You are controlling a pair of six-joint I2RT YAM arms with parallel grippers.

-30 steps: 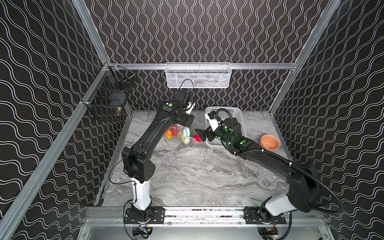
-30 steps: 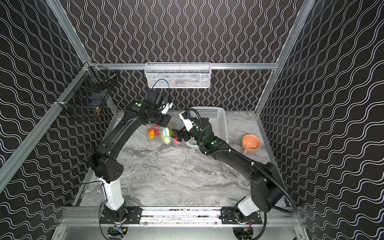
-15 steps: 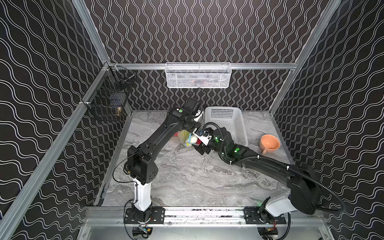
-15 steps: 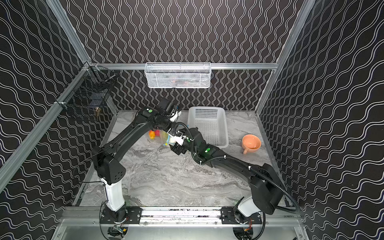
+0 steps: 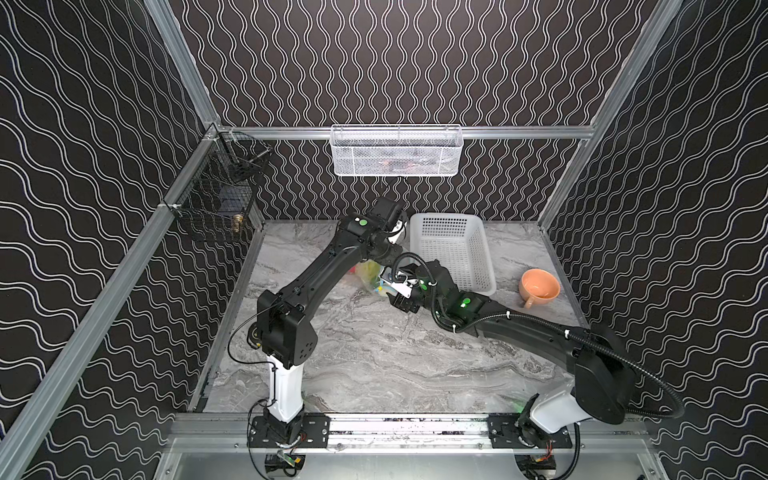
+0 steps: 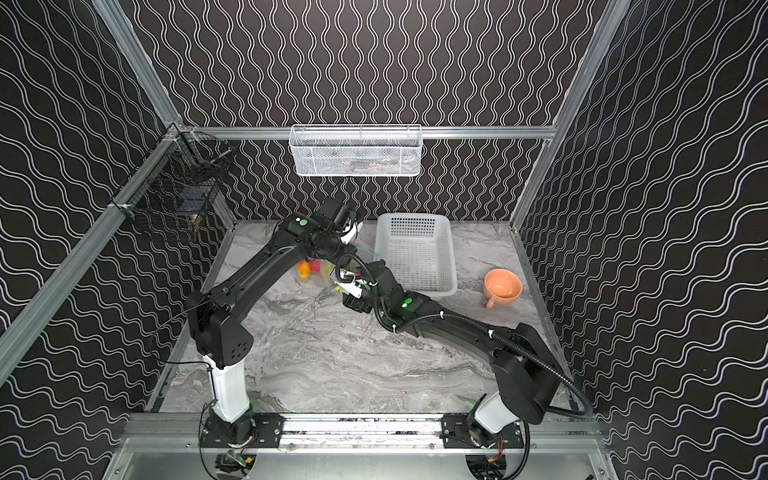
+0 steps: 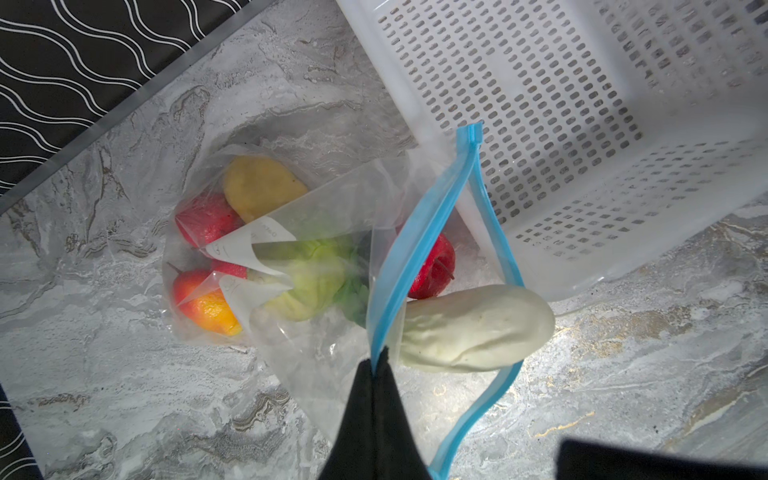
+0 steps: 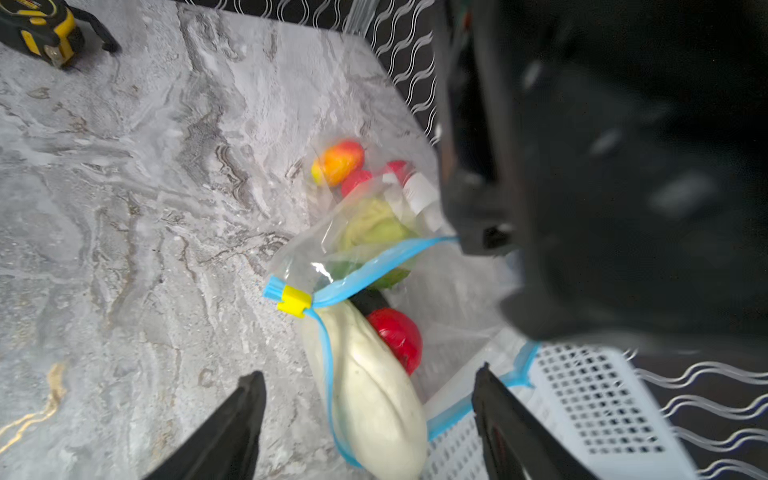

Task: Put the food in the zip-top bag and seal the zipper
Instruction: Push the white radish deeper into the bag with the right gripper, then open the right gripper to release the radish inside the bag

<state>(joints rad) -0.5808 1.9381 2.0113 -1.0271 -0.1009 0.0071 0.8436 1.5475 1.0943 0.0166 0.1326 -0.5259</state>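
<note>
Zip-top bag (image 5: pixel 368 274), large, clear, crinkly plastic, lies at far centre of grey marble table (image 5: pixel 374 357), just left of white perforated plastic basket (image 5: pixel 455 249). Left gripper (image 7: pixel 376 365) pinched tight on thin light-blue zipper strip (image 7: pixel 419 237). Bag mouth gapes. Long white toy vegetable (image 7: pixel 473 328) lies in mouth; red, yellow and green toy produce (image 7: pixel 262 187) deeper inside. Right gripper (image 8: pixel 368 386) jaws apart, straddling vegetable.

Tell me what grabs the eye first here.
A clear zip-top bag of bright toy food lies beside the white basket, with the left gripper shut on its blue zipper. A white long vegetable pokes out of the open mouth, and the right gripper hangs open astride it.
</note>
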